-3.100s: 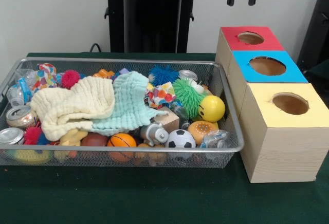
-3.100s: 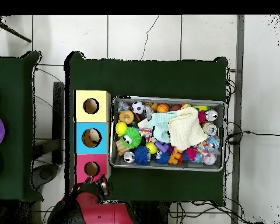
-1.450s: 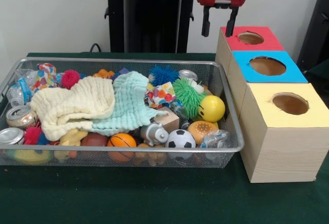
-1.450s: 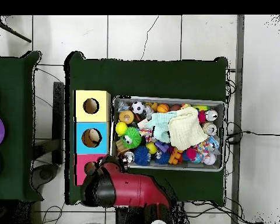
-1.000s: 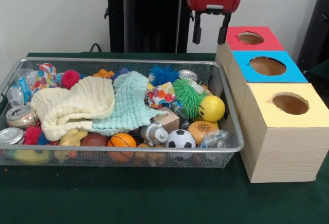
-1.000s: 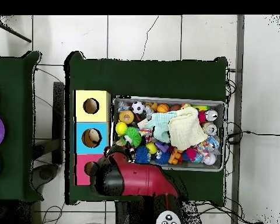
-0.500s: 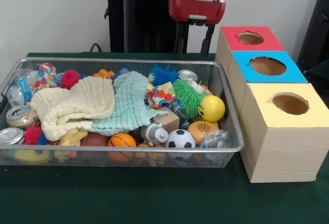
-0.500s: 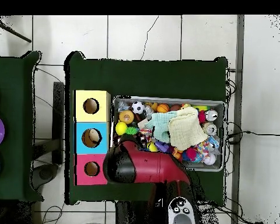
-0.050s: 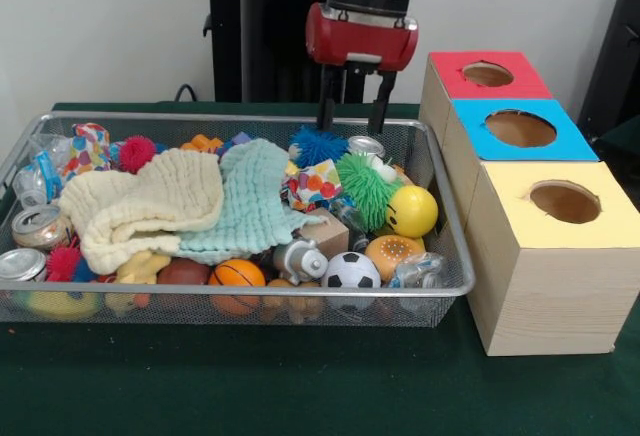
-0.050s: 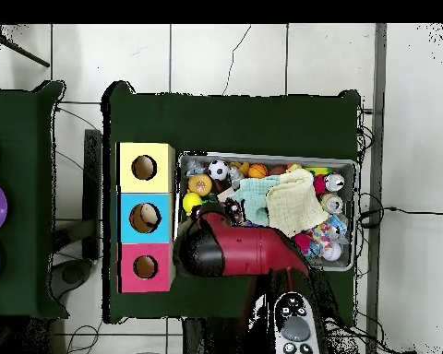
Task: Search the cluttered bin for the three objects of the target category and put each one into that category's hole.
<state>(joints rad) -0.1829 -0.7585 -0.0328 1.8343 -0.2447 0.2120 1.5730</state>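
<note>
Since it left the boxes [image 9: 520, 128], the fingers [image 9: 327, 106], spread, hang over the bin [image 9: 440, 211].

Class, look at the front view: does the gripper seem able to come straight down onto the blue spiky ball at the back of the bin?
Probably yes. The gripper hangs open just above the blue spiky ball, which lies uncovered at the back of the wire bin, clear of the cloths.

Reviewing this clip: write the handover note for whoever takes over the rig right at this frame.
Gripper: open, empty, hanging over the far right part of the wire bin, above the blue spiky ball and a can.
Bin: full of balls, cans and two cloths; nothing lifted out.
Red, blue and yellow holes: nothing visible in any.
Done: nothing visible.
Left: all three picks and drops.
</note>
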